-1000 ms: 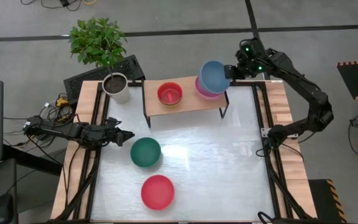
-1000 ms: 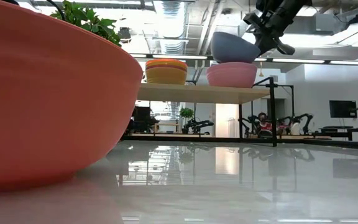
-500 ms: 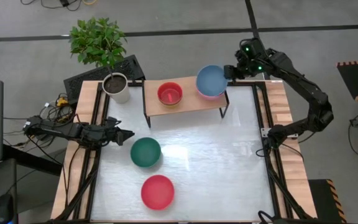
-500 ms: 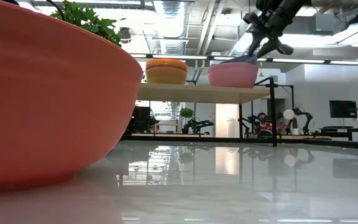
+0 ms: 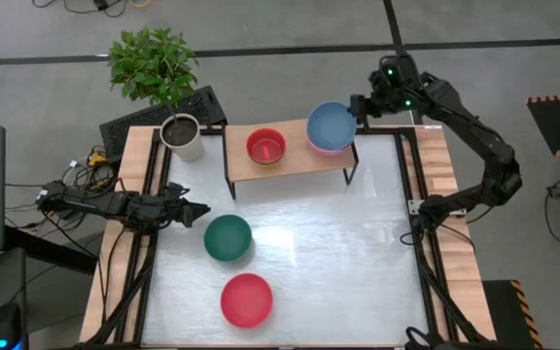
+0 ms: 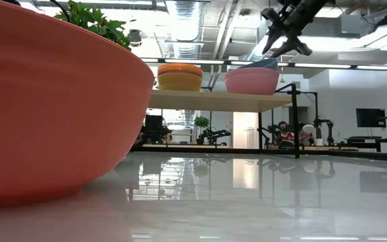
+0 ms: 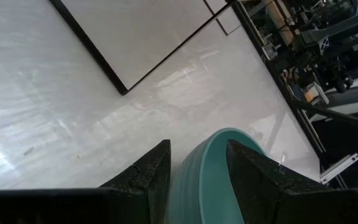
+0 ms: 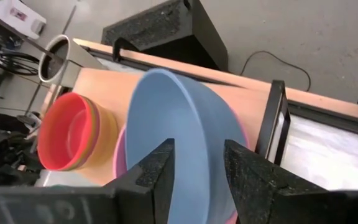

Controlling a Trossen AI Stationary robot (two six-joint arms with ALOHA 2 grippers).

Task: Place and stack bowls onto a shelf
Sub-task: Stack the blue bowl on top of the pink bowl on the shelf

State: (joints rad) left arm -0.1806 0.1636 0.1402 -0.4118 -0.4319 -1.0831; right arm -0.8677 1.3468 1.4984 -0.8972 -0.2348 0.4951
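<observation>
A blue bowl sits nested in a pink bowl at the right end of the shelf. A red bowl tops a small stack at the shelf's middle. My right gripper stands open just above and behind the blue bowl's far right rim, which shows past its fingers. A dark green bowl and a red bowl rest on the white tabletop. My left gripper lies low and open at the table's left, close beside the green bowl.
A white plant pot stands left of the shelf, with a black box behind it. Cables lie off the table's left edge. Bare tabletop spreads over the middle and right.
My right gripper has lowered the blue bowl into the pink bowl, opened and let it go, then risen a little. The blue bowl, held tilted above the pink one before, now rests inside it.
</observation>
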